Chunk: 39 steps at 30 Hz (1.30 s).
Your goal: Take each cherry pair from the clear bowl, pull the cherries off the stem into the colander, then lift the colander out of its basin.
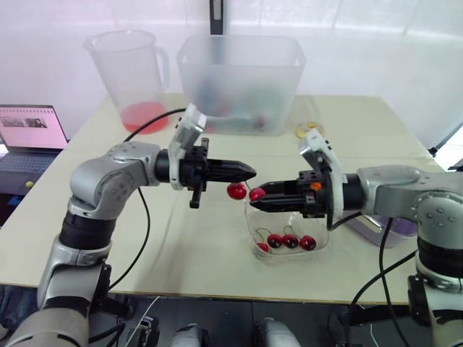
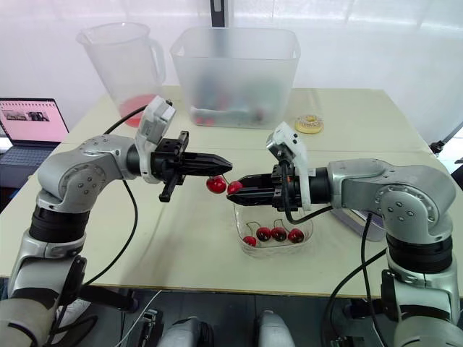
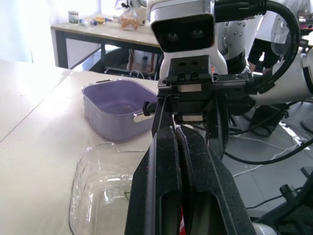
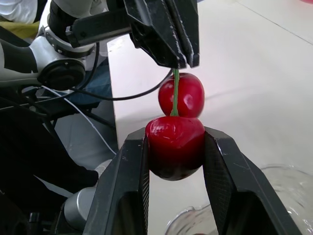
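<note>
A cherry pair hangs in the air between my two grippers, just above the clear bowl [image 1: 251, 231]. My left gripper [image 1: 252, 171] is shut on the top of the stem [image 4: 174, 93]. One cherry [image 1: 236, 191] dangles free under it. My right gripper [image 1: 255, 194] is shut on the other cherry [image 4: 174, 147], squeezed between its two fingers [image 4: 122, 186]. The two grippers point at each other, tips almost touching. Several more cherries [image 1: 290, 241] lie in the bowl. A frosted tub [image 1: 239, 79] stands at the back, red things showing faintly through its wall.
A clear jug [image 1: 134, 72] with red liquid stands back left. A laptop [image 1: 29, 130] sits off the table's left edge. A purple tub [image 1: 383, 228] lies under my right forearm. A small ring-shaped item [image 1: 307, 130] lies right of the frosted tub.
</note>
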{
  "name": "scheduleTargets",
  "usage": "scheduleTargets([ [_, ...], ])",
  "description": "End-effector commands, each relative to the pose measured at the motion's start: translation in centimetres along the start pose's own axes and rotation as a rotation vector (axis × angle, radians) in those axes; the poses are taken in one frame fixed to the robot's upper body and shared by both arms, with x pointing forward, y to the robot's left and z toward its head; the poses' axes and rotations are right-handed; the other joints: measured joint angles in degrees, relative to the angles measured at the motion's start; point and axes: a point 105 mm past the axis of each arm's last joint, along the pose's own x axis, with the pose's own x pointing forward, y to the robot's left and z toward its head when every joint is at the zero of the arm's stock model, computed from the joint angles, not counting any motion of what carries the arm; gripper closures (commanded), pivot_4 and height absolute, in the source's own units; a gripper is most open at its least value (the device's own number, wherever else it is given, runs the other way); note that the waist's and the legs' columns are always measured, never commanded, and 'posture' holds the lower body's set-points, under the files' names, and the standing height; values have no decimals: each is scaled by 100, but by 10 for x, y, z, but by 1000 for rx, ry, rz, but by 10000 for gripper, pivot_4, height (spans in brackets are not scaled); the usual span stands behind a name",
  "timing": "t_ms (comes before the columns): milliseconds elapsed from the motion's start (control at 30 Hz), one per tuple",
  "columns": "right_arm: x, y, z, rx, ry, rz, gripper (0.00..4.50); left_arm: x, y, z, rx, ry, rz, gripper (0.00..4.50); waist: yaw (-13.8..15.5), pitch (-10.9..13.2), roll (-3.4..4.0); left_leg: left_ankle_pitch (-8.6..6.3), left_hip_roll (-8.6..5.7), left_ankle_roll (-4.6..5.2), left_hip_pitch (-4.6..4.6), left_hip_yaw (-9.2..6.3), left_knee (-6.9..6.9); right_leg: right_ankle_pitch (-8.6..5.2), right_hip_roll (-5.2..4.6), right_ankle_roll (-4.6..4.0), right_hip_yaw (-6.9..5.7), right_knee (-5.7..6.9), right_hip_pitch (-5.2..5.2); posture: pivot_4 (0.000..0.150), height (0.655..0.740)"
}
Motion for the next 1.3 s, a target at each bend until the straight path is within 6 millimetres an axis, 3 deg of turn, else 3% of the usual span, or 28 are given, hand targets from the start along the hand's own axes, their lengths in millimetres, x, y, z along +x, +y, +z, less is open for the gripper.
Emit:
scheduleTargets([
  [33, -11, -1, -6, 21, -5, -17, 30162, -1, -3, 11, 62, -19, 2, 45000, -3, 0, 0, 0, 0, 0, 0, 0, 0, 0, 0, 0, 0, -1, 0, 1500, 7131],
  [333, -31, -7, -29, 87, 20, -64, 30162, -1, -2, 11, 66, -22, 4, 45000, -3, 1, -2, 0, 1, 1, 0, -2, 0, 0, 0, 0, 0, -3, 1, 1500, 7131],
  [600, -48, -12, -26, 76, 11, -115, 30162, 0, -1, 11, 68, -25, -1, 45000, -4, 1, -3, 0, 1, 1, 0, -4, 0, 0, 3, 0, 0, -4, 2, 1500, 7131],
  [633, -53, -16, -22, 71, 3, -138, 30162, 0, -1, 11, 68, -25, -1, 45000, 2, 1, -3, 0, 1, 1, 0, -4, 0, 0, 3, 0, 0, -4, 2, 1500, 7131],
  [833, -130, -71, -3, -27, 40, -545, 30162, -2, 1, 11, 68, -31, 14, 45000, 20, 2, -2, -3, -5, 5, -1, -3, 1, 0, -1, 0, -1, -14, 8, 1500, 7131],
  [900, -163, -92, -12, -55, 134, -703, 30162, -2, 1, 10, 67, -35, 22, 45000, 6, 1, -2, -3, -3, 6, 0, -3, 0, 0, 3, 0, -1, -18, 9, 1500, 7131],
  [967, -178, -100, -19, -69, 195, -762, 30162, -2, 2, 9, 67, -38, 26, 45000, -2, 2, -2, -2, -2, 5, 0, -3, -3, 0, 4, 1, 0, -20, 9, 1500, 7131],
  [1000, -184, -105, -32, -70, 266, -779, 30162, -2, 2, 9, 67, -41, 29, 45000, -3, 1, -2, -2, 0, 5, 0, -2, -3, 0, 6, 1, 0, -21, 9, 1500, 7131],
  [1167, -199, -127, -74, -61, 439, -826, 30162, -1, 0, 6, 52, -51, 41, 45000, -26, 1, 2, -2, 3, 3, 3, 1, -3, 0, 9, 1, 1, -20, 9, 1500, 7131],
  [1300, -194, -138, -87, -40, 436, -813, 30162, -2, 0, 6, 53, -55, 59, 45000, -18, 3, 6, 0, 4, 1, 5, 1, -3, 0, 10, 1, 2, -18, 9, 1500, 7131],
])
